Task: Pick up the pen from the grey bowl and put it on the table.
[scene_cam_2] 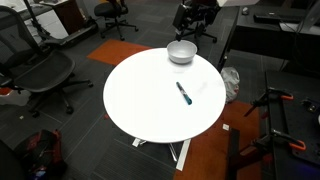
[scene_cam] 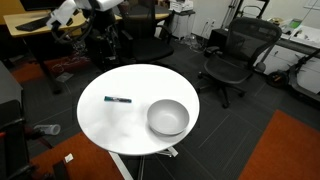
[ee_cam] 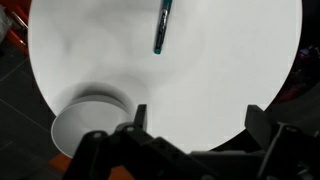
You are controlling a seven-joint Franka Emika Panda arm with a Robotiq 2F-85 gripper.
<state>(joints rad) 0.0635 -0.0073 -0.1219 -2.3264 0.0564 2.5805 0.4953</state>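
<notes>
Office chairs (scene_cam: 235, 55) stand around the round white table (scene_cam: 110, 125). Toward its left, the pen (scene_cam: 118, 99) lies flat on the bare top, apart from the grey bowl (scene_cam: 168, 118) at right. In the wrist view, the hand (ee_cam: 197, 125) hangs spread open, holding nothing.

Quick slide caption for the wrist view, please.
Open gripper over the table; the pen lies on it, outside the grey bowl.
</notes>
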